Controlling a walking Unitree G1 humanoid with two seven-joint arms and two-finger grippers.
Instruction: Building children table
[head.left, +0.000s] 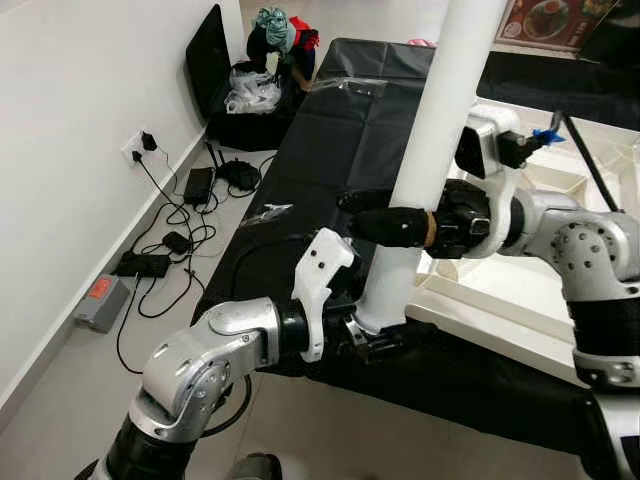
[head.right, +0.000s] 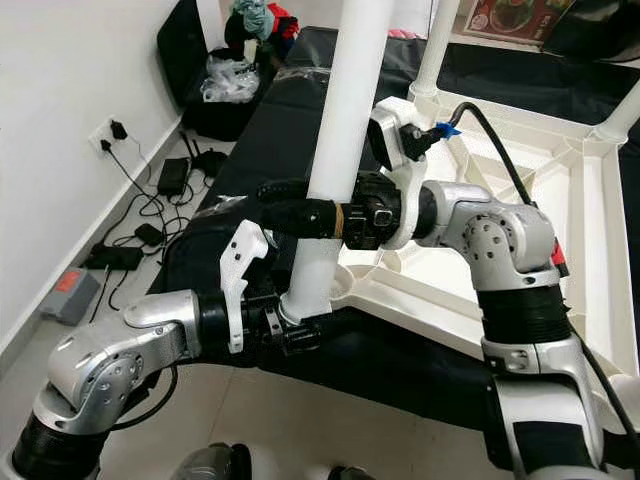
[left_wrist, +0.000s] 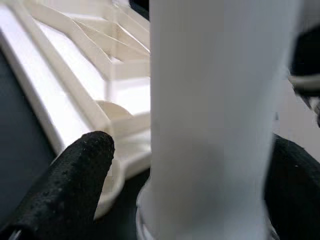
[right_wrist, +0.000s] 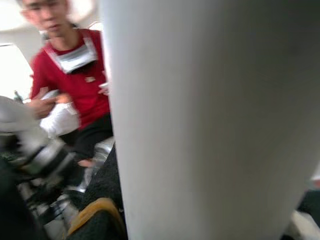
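Upright beside a corner socket of the upturned white tabletop (head.right: 560, 190) on the black-draped bench (head.left: 330, 140): white table leg (head.left: 440, 130). Left claw (head.left: 372, 335) open around its base, right claw (head.right: 300, 213) clenched higher.

A plain indoor workroom: bare white wall (head.left: 70, 120), grey tiled floor (head.left: 75, 390), chargers and cables (head.left: 165, 245) plugged into a wall socket (head.left: 135, 148), black-draped table (head.left: 330, 130), open black case (head.left: 215, 70)
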